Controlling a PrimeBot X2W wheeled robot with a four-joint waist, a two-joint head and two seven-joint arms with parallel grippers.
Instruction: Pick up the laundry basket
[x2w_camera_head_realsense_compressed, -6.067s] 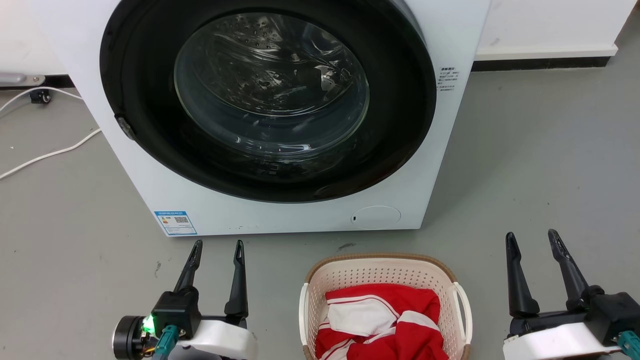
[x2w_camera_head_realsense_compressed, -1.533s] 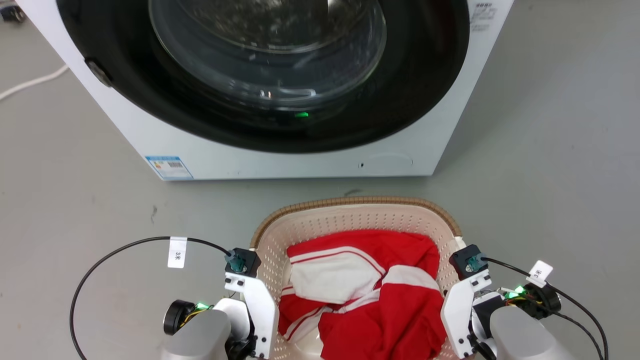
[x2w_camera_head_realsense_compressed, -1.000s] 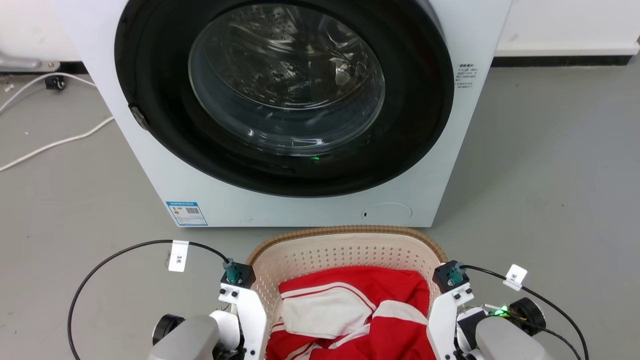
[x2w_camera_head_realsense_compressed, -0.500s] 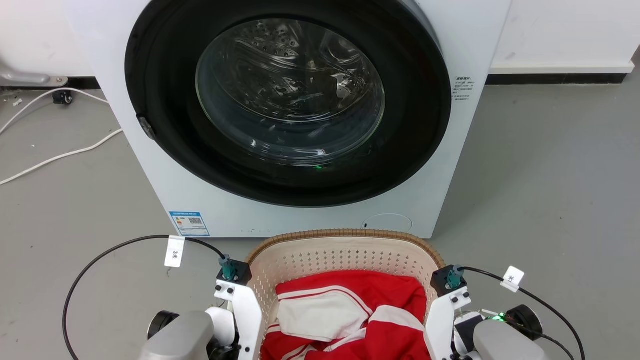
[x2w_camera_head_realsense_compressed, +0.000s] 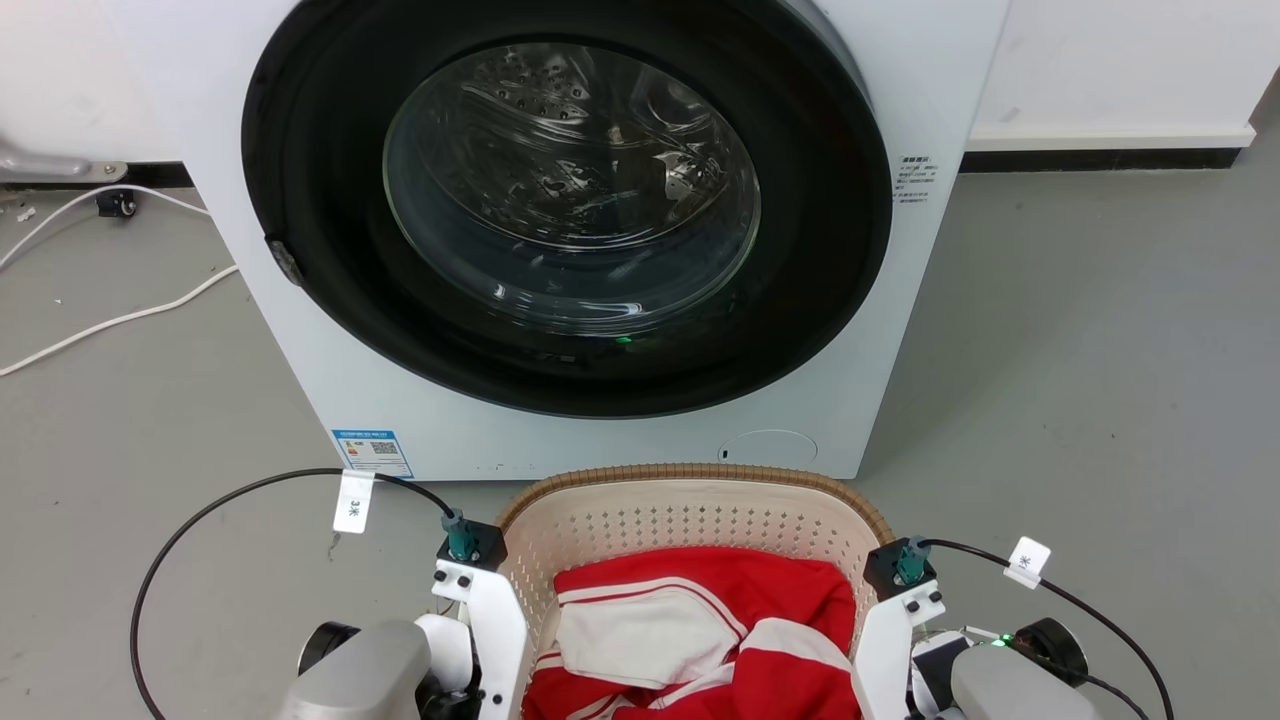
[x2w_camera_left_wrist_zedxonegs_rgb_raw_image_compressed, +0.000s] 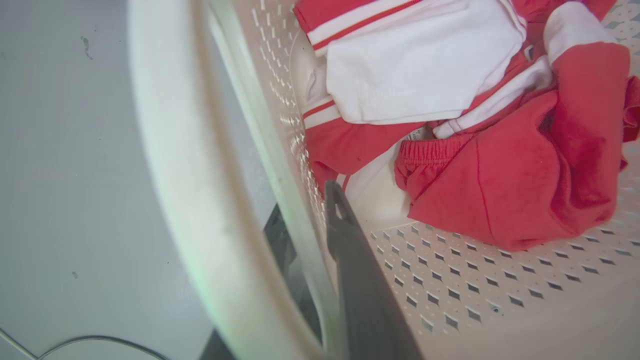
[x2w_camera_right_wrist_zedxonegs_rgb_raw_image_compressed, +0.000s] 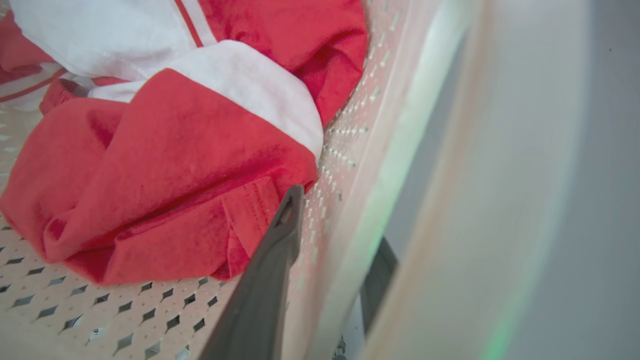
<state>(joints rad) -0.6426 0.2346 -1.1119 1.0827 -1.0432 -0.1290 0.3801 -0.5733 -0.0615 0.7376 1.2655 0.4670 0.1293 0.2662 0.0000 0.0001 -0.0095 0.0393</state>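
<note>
head view: basket (x2w_camera_head_realsense_compressed: 690, 520) at lower centre of frame, far rim just overlapping the bottom edge of the washer (x2w_camera_head_realsense_compressed: 560, 430). red-and-white clothes (x2w_camera_head_realsense_compressed: 700, 620) heaped inside. both wrists flanking its sides at the bottom edge, cables (x2w_camera_head_realsense_compressed: 290, 473) looping out to left and right.

left wrist view: left gripper (x2w_camera_left_wrist_zedxonegs_rgb_raw_image_compressed: 306, 212) astride the side wall. inner finger (x2w_camera_left_wrist_zedxonegs_rgb_raw_image_compressed: 360, 280) flat against the perforations, the other outside in the slot between wall and white handle (x2w_camera_left_wrist_zedxonegs_rgb_raw_image_compressed: 180, 175). jaws drawn in to a narrow gap with only the wall between, so reads as clamped on the basket.

right wrist view: right gripper (x2w_camera_right_wrist_zedxonegs_rgb_raw_image_compressed: 337, 230) mirrored, one finger (x2w_camera_right_wrist_zedxonegs_rgb_raw_image_compressed: 260, 280) inside next to the clothes, the other beyond the wall. likewise closed on the wall.

cannot tell whether the bottom is off the floor (x2w_camera_head_realsense_compressed: 1080, 350).

step in hand, as judged: two-sided lift. to do it well:
- raise both arms at an equal rate, rim level, so clothes do not slide.
- fix the spacing between wrists, neither squeezing the walls inward nor pulling them apart.
- grip firmly, since thin plastic may flex and slip from smooth fingers.
- draw back a little from the washer before rising, to avoid clipping its front.
- watch cables for snagging on the rim.
</note>
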